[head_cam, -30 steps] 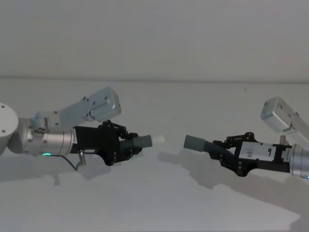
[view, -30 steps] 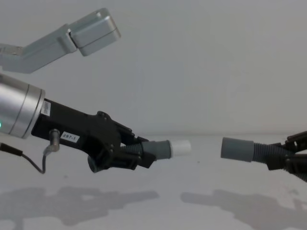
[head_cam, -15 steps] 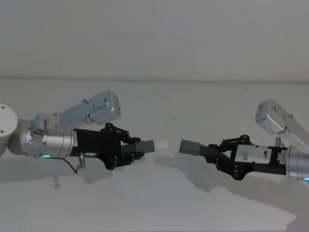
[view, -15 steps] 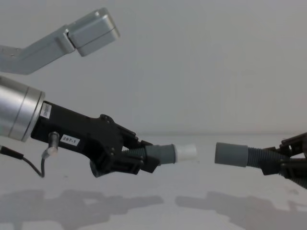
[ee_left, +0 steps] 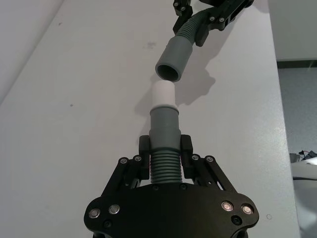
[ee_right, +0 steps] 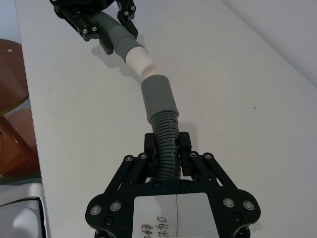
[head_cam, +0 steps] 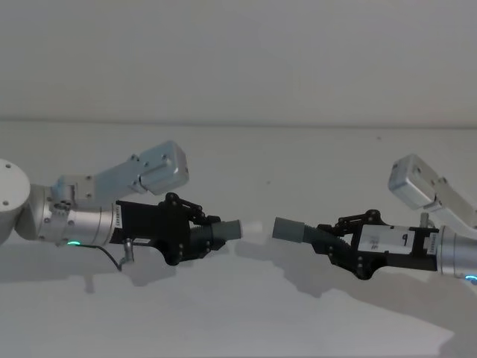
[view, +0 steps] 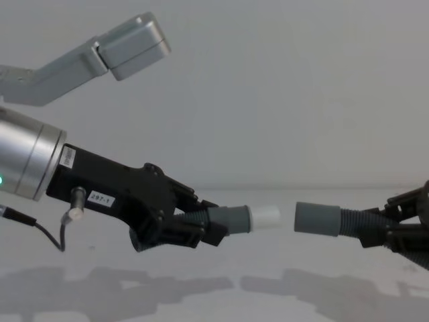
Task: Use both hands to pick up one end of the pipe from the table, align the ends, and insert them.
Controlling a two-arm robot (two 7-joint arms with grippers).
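Note:
Both pipe pieces hang above the white table [head_cam: 238, 313]. My left gripper [head_cam: 203, 236] is shut on the ribbed part of one piece [ee_left: 164, 163], whose grey cuff [view: 231, 220] carries a white tip [view: 266, 216] pointing right. My right gripper [head_cam: 333, 240] is shut on the ribs of the other piece [ee_right: 167, 134], and its open grey cuff [view: 316, 219] faces left. The two ends stand nearly in line, apart by a small gap. In the left wrist view the open cuff [ee_left: 173, 57] sits just beyond the white tip [ee_left: 164, 94].
The table's edge [ee_left: 282, 99] runs along one side in the left wrist view, with floor beyond. A brown round seat [ee_right: 12, 114] stands off the table's edge in the right wrist view. Shadows of both arms lie on the table below.
Both grippers have moved toward each other with their pipe pieces. The gap between the white tip and the open cuff has shrunk to a narrow one.

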